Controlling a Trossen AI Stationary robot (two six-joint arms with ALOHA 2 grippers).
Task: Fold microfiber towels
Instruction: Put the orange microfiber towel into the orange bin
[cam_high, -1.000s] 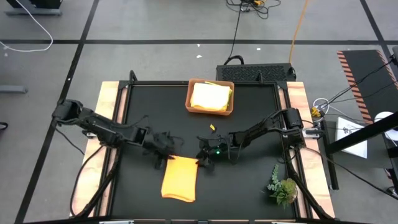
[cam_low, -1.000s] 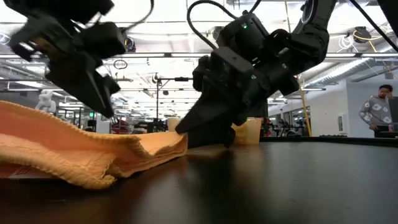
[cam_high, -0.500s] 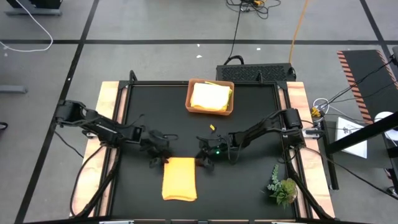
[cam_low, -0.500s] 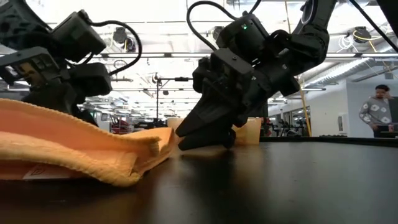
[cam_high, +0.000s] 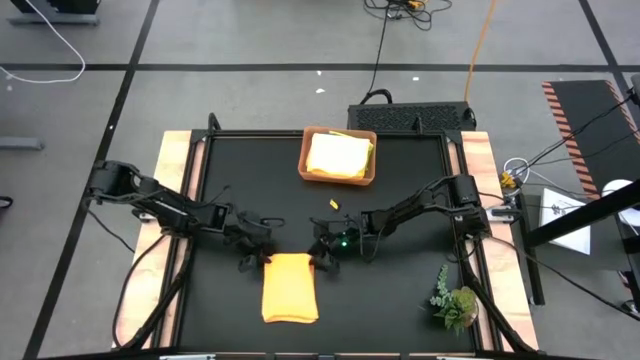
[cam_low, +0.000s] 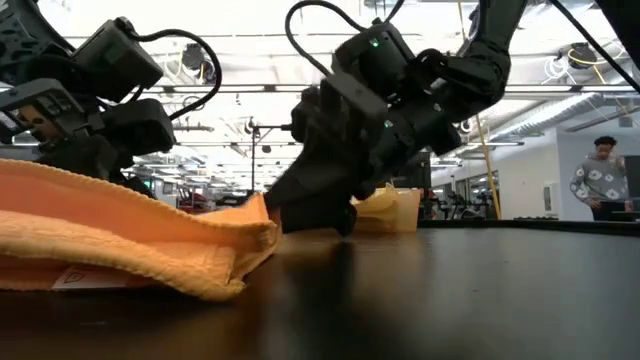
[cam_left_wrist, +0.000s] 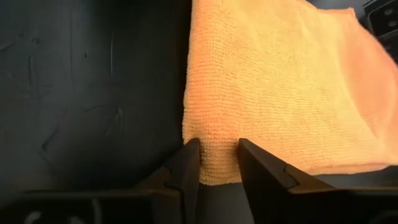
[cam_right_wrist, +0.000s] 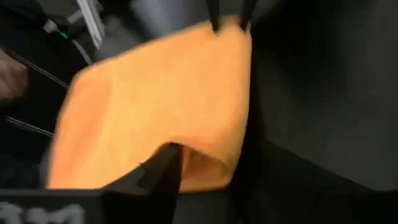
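Note:
An orange microfiber towel lies folded into a narrow rectangle on the black table, near its front edge. My left gripper is at the towel's far left corner, its fingers still apart over it. My right gripper is at the far right corner and shut on it. In the low view the towel fills the left, with my right gripper at its raised corner. A yellow towel lies folded in the brown tray at the back. The other towels are out of view. My left gripper holds its two fingers apart at the towel's far left corner, coming low from the table's left and far side. The corner's folded layers lie flat on the table. My right gripper holds the towel's far right corner beside its finger, coming slanting from the table's right. The corner's layers stand a little above the table; the other finger is hidden in the dark.
A small green plant sprig lies at the table's front right. A small yellow bit lies on the table between tray and grippers. Wooden strips edge the table's left and right. A person stands far off in the room.
My left gripper has come down from above the towel to its far left corner and gone a little toward the table's left. My right gripper has shifted slightly toward the left. The towel, skewed before, now lies square to the table, its far right corner raised a little.

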